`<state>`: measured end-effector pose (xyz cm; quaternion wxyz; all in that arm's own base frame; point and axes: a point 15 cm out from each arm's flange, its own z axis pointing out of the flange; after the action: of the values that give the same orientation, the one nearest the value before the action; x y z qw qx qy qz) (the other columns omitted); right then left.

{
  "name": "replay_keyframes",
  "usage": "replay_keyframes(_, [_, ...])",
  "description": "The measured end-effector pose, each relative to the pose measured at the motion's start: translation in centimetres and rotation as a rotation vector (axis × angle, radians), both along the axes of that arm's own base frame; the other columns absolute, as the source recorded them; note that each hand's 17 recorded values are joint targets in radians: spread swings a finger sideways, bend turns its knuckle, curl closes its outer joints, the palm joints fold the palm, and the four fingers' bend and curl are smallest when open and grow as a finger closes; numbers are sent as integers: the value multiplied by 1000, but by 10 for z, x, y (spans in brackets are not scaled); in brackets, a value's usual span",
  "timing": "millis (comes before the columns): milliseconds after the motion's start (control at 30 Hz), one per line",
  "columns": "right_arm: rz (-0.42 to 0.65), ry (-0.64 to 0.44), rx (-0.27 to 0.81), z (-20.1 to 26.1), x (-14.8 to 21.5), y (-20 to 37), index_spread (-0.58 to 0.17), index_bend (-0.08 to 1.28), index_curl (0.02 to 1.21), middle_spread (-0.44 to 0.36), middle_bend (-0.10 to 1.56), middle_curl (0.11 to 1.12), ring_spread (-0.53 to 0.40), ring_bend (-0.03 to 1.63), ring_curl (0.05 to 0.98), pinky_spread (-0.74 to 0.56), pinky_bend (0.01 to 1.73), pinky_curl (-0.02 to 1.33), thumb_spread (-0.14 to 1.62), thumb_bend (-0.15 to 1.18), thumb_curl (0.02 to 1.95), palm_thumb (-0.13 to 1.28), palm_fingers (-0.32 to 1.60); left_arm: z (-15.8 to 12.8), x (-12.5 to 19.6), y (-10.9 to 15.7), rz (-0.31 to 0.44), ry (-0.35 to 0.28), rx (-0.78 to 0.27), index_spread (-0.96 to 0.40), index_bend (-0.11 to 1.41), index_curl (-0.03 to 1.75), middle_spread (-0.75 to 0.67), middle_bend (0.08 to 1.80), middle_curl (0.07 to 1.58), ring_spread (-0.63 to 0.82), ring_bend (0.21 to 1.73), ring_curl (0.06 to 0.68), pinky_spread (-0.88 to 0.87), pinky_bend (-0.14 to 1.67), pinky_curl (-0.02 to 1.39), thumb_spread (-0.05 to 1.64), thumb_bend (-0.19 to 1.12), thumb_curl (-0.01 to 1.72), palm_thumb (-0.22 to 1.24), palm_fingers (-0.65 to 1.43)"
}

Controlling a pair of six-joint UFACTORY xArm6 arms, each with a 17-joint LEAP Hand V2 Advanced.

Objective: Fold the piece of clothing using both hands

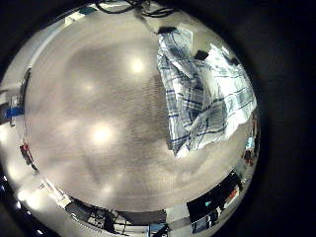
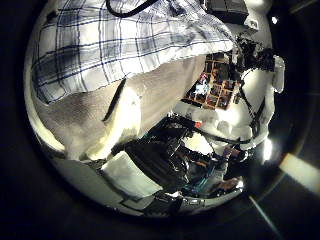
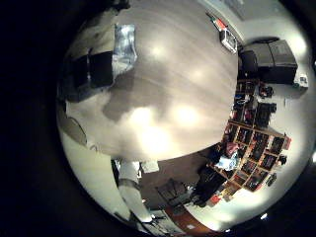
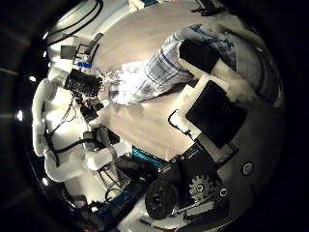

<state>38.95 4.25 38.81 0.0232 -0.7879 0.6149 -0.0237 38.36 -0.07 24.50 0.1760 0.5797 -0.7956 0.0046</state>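
Observation:
A checked piece of clothing (image 1: 202, 94) lies bunched on the table (image 1: 99, 109), off to one side of my left palm. The same checked cloth (image 2: 120, 45) fills much of the left thumb side view, so it is close to that palm. In that view the right hand (image 2: 248, 55) shows at the cloth's far end. In the right thumb side view the cloth (image 4: 154, 70) stretches from my right hand's fingers (image 4: 198, 53), which lie over it, towards the left hand (image 4: 85, 85). Neither hand's grip on the cloth shows.
The table's edge (image 2: 90, 125) runs just below the cloth. Beyond it stand shelves (image 3: 247, 138) full of small items and other room clutter. A wide bare stretch of tabletop (image 3: 178, 79) lies beside the garment.

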Motion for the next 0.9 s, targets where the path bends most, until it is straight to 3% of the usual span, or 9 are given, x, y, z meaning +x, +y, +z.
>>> replay_keyframes(233, [168, -48, -56, 27, 30, 96, -266, 1097, 901, -137, 1344, 781, -227, 1344, 808, -196, 1262, 888, 1069, -7, 820, 1009, 1115, 45, -1, 76, 131, -63, -1, -88, 215, 493, 91, 191, 359, 203, 566, 250, 285, 181, 320, 1329, -10, 301, 459, 301])
replay_keyframes(367, [286, -39, -95, 18, 43, 169, -263, 1103, 893, -136, 1350, 774, -226, 1342, 810, -198, 1250, 903, 1059, -9, 832, 1012, 1117, 53, -15, 122, 210, -70, -6, -96, 222, 497, 81, 196, 367, 196, 562, 246, 280, 179, 312, 1328, -6, 305, 474, 308])
replay_keyframes(533, [449, 19, -156, -35, 41, 259, -261, 1109, 886, -135, 1358, 768, -224, 1343, 810, -200, 1237, 918, 1052, -10, 845, 1006, 1123, 55, -39, 171, 302, -68, -17, -105, 221, 501, 76, 197, 375, 192, 559, 241, 274, 181, 303, 1334, -4, 311, 507, 314])
replay_keyframes(633, [509, 29, -168, -65, 38, 291, -260, 1112, 884, -134, 1362, 764, -223, 1343, 809, -201, 1231, 927, 1049, -18, 844, 983, 1122, 53, -51, 185, 327, -63, -26, -108, 218, 503, 75, 196, 380, 191, 559, 239, 273, 181, 298, 1335, -6, 315, 523, 316])
replay_keyframes(733, [537, 30, -166, -92, 44, 310, -262, 1101, 878, -134, 1344, 757, -224, 1346, 806, -208, 1224, 929, 1075, -54, 801, 842, 1103, 49, -61, 193, 347, -52, -31, -111, 215, 504, 74, 194, 383, 189, 561, 238, 272, 182, 294, 1342, -6, 319, 534, 317])
replay_keyframes(833, [540, 25, -155, -111, 54, 318, -285, 938, 843, -149, 1264, 723, -228, 1327, 772, -258, 1194, 882, 1132, -36, 733, 771, 997, 44, -65, 191, 352, -38, -35, -112, 215, 506, 70, 194, 385, 188, 560, 237, 271, 182, 290, 1347, -6, 321, 541, 319])
replay_keyframes(900, [541, 17, -151, -116, 58, 321, -314, 717, 822, -179, 1165, 700, -239, 1349, 762, -330, 1233, 863, 1166, -37, 682, 722, 790, 42, -67, 190, 353, -34, -40, -112, 214, 507, 68, 193, 386, 188, 560, 236, 271, 183, 288, 1351, -6, 322, 547, 319])
